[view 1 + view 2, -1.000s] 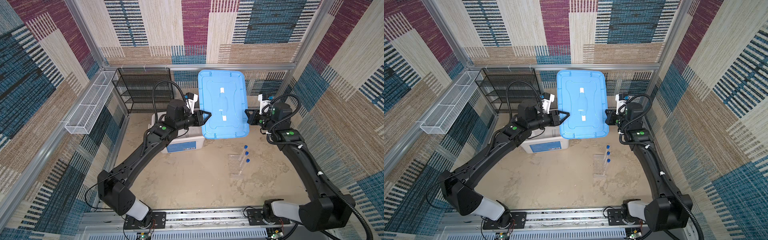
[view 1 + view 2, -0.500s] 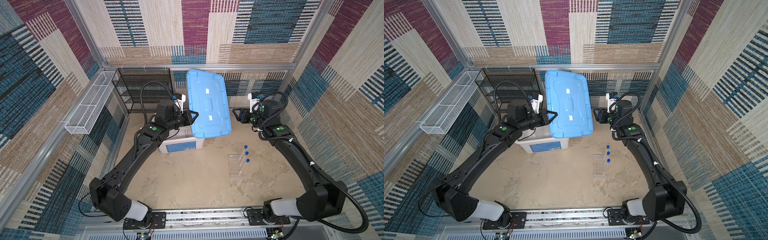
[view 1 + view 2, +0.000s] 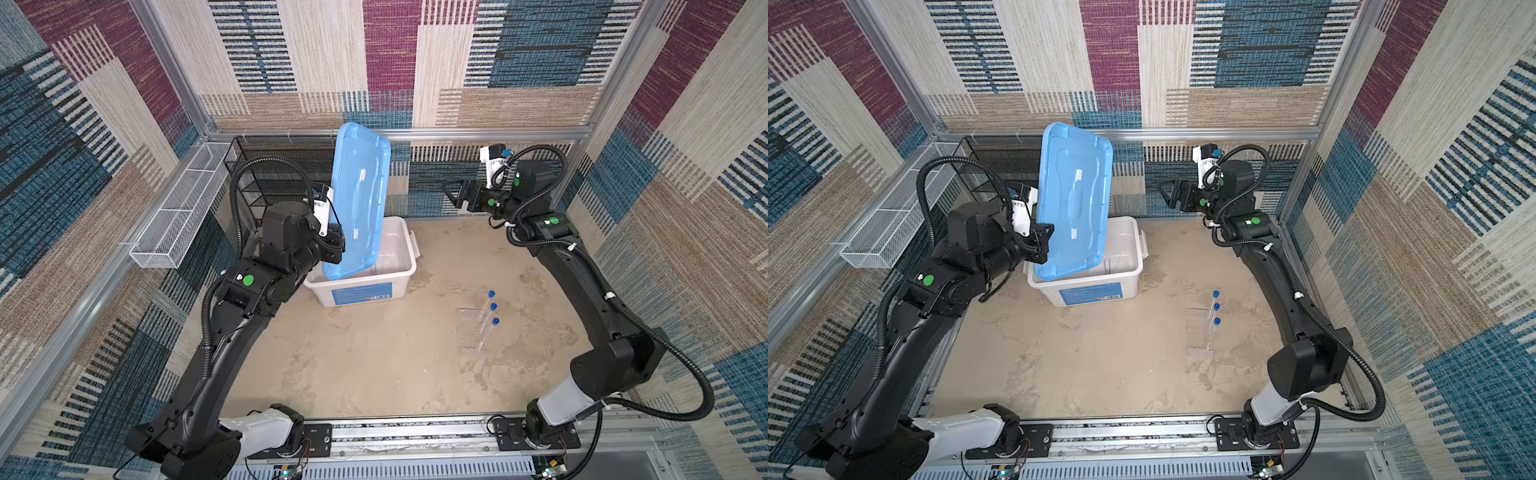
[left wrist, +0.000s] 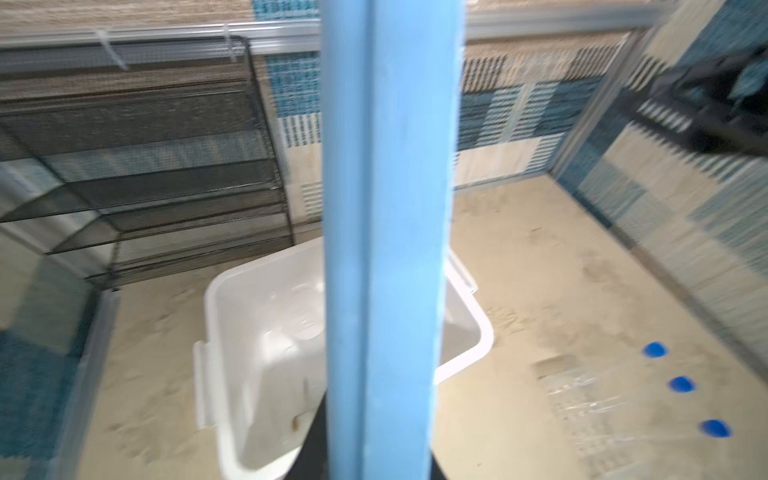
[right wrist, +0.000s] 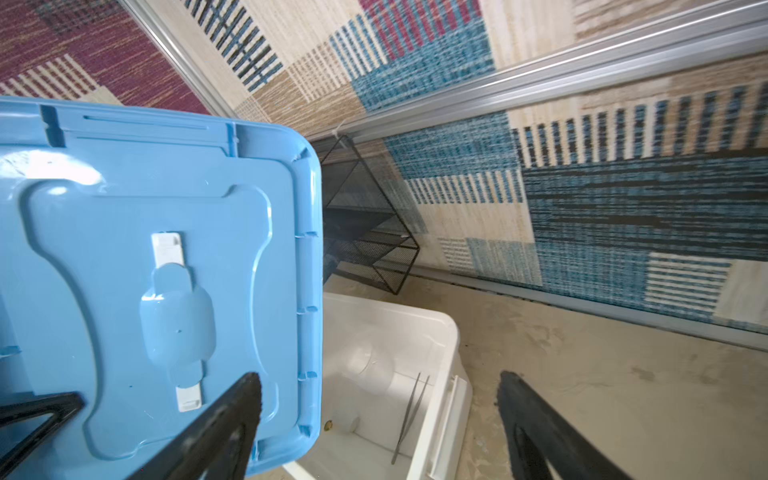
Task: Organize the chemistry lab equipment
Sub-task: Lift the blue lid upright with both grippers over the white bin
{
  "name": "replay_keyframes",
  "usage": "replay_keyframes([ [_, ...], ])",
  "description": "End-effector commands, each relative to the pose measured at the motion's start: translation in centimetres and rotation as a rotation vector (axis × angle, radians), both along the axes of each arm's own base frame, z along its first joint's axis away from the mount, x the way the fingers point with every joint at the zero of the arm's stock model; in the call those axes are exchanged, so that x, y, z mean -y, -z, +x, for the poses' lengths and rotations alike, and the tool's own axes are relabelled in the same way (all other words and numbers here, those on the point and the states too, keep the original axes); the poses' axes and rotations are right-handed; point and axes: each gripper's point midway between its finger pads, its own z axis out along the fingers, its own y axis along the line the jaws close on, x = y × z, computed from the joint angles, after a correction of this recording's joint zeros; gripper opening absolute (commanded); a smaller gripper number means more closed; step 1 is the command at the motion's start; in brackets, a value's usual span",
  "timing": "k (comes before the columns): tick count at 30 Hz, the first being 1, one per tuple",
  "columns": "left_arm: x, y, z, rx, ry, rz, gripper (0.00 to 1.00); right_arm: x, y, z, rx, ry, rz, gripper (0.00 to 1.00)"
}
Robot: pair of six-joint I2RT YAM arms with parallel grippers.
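Observation:
My left gripper is shut on the edge of the blue lid, which stands steeply tilted over the open white bin. My right gripper hangs open in the air to the right of the lid, with nothing between its fingers. Inside the bin lie metal tweezers, a clear beaker on its side and a small clear cup. Three blue-capped test tubes stand in a clear rack on the sandy floor at the right.
A black mesh shelf stands against the back wall behind the bin. A white wire basket hangs on the left wall. Bare sandy floor lies in front of the bin.
The right gripper has opened, let go of the lid and moved left and toward the back wall. The left gripper has swung the lid leftward and turned it.

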Motion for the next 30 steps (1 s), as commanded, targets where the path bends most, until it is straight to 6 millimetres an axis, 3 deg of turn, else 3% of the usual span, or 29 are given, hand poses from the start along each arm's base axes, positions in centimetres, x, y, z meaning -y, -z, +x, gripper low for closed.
replay_keyframes([
  [1,-4.1,0.5,-0.5,0.017,-0.123,0.255,0.07,-2.3,-1.6,-0.5,0.001,-0.068,0.021,0.99],
  [6,-6.2,0.8,-1.0,0.019,-0.173,0.421,0.06,-6.0,-3.4,-0.2,0.024,-0.143,0.025,0.99],
  [14,-5.8,1.6,-0.9,0.012,-0.153,0.508,0.06,-10.9,-4.6,-1.1,0.054,-0.288,0.068,0.99],
  [22,-4.0,3.5,0.1,-0.024,-0.103,0.572,0.07,-11.7,-5.5,-1.8,0.065,-0.284,0.07,0.99],
  [30,-1.6,4.6,1.0,-0.018,-0.061,0.682,0.07,-12.2,-3.1,-0.7,-0.001,-0.267,0.042,0.99],
])
